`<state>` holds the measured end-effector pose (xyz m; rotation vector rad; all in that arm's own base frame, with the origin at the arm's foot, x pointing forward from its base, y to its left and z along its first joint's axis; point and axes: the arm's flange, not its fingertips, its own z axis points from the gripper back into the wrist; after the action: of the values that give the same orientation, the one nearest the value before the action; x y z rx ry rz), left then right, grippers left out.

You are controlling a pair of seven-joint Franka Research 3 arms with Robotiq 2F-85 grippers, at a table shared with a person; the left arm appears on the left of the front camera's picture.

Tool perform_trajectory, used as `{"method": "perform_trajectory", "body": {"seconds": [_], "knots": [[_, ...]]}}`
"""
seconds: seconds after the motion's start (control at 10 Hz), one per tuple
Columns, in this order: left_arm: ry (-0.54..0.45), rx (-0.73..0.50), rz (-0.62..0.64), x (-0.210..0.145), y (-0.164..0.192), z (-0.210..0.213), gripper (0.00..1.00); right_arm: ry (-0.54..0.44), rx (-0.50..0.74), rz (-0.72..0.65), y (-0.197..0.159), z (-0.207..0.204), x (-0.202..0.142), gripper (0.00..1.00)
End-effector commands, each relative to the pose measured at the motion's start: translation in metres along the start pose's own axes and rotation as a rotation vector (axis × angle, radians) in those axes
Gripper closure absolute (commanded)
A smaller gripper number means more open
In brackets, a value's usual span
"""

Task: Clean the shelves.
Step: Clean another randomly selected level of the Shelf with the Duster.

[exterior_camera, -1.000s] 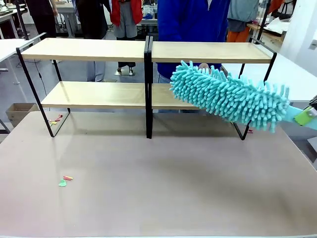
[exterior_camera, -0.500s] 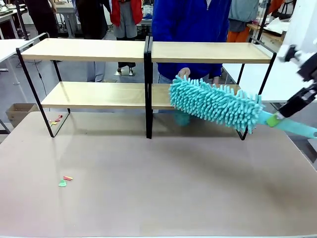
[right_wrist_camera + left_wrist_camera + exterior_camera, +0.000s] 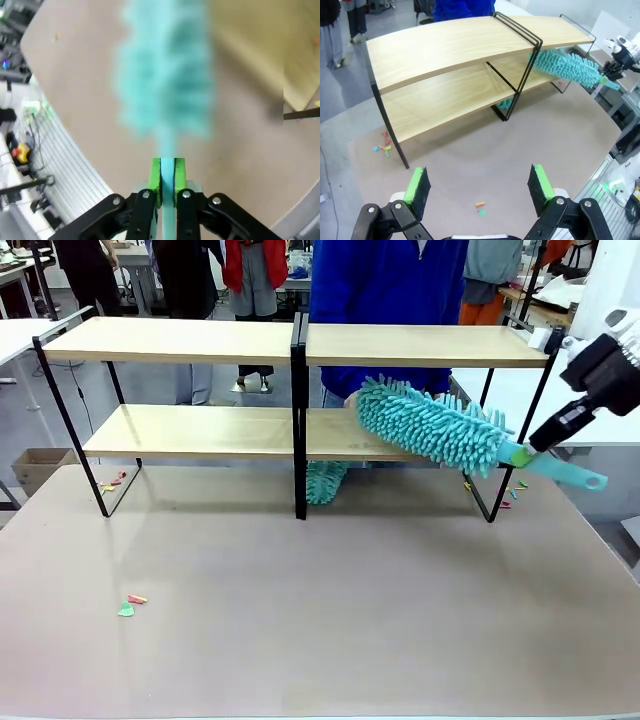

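We see the left half of the shelves [image 3: 190, 430] open on both boards; the duster [image 3: 430, 425] and what may be a person's hand [image 3: 352, 400] block the lower right bay.

Matt light-wood shelves [image 3: 190, 340] on thin black metal frame, fluffy teal microfibre duster [image 3: 430, 427], matt grey-brown tabletop [image 3: 330, 610]

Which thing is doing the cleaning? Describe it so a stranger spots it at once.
Start at the shelves, the wide two-tier wooden rack across the table. On its lower board, right of the black centre post, lies a duster held by the right gripper. It is fluffy and bright turquoise.
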<state>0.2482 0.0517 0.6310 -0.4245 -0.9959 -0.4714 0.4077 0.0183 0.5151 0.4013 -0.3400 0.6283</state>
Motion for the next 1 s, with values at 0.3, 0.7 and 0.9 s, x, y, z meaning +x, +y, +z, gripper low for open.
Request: {"method": "perform_trajectory", "body": {"seconds": [0.3,0.7,0.9], "knots": [[0.0,-0.003,0.003,0.0,0.001,-0.001,0.0,0.193,-0.21,-0.189,0.022,-0.019,0.035,0.88],[0.0,-0.003,0.003,0.0,0.001,-0.001,0.0,0.296,-0.487,-0.302,0.025,-0.012,0.028,0.88],[0.0,-0.003,0.003,0.0,0.001,-0.001,0.0,0.335,-0.6,-0.349,0.025,-0.003,0.02,0.88]]}}
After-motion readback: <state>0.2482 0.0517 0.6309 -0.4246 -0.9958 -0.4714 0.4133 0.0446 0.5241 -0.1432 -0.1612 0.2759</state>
